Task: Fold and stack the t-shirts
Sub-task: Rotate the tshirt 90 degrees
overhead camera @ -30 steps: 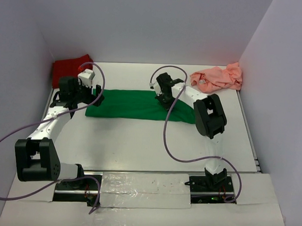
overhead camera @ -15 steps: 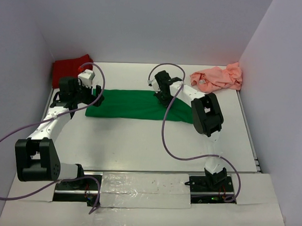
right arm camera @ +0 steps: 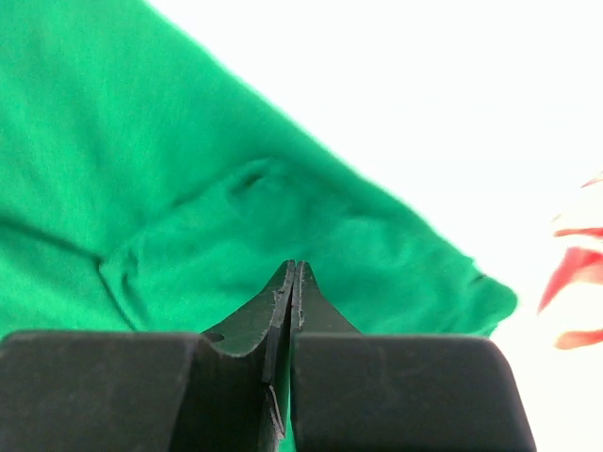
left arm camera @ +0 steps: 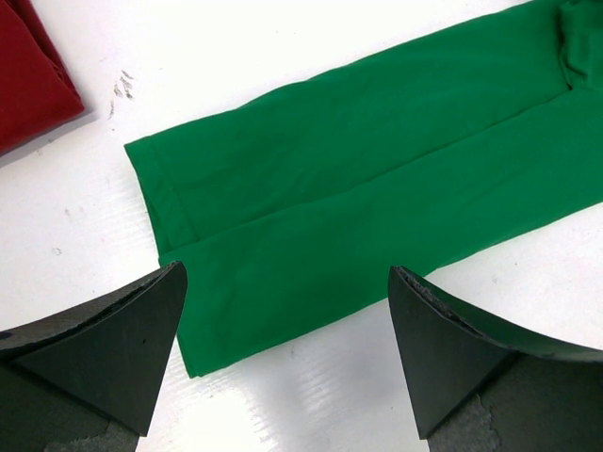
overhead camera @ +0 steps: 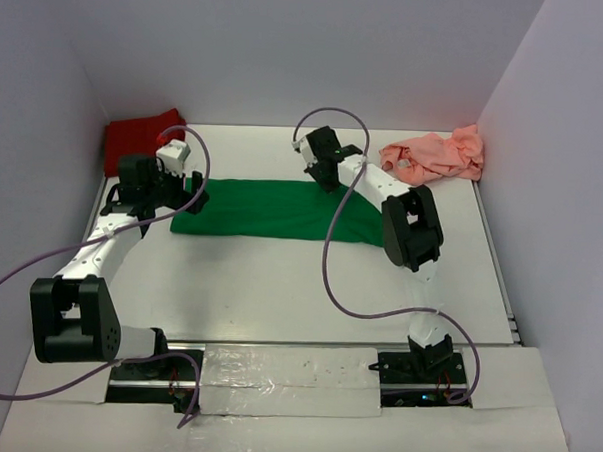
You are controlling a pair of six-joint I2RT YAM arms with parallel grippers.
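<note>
A bright green t-shirt (overhead camera: 262, 209) lies folded into a long band across the middle of the table. My left gripper (overhead camera: 188, 196) hovers over its left end (left arm camera: 377, 160), open (left arm camera: 287, 273), with nothing between the fingers. My right gripper (overhead camera: 326, 175) is over the band's far edge, right of centre. It is shut (right arm camera: 294, 266) and I see no cloth pinched in it; the green cloth (right arm camera: 141, 169) lies rumpled below. The dark red t-shirt (overhead camera: 140, 139) sits folded at the far left corner (left arm camera: 24, 75). The salmon pink t-shirt (overhead camera: 435, 157) lies crumpled at the far right.
White walls close in the table on the left, back and right. A purple cable (overhead camera: 330, 257) loops from each arm over the table. The arm bases (overhead camera: 275, 370) stand along the near edge.
My right gripper has moved away, from over the green band's middle width to its far edge, staying shut. The left arm and the shirts have not moved.
</note>
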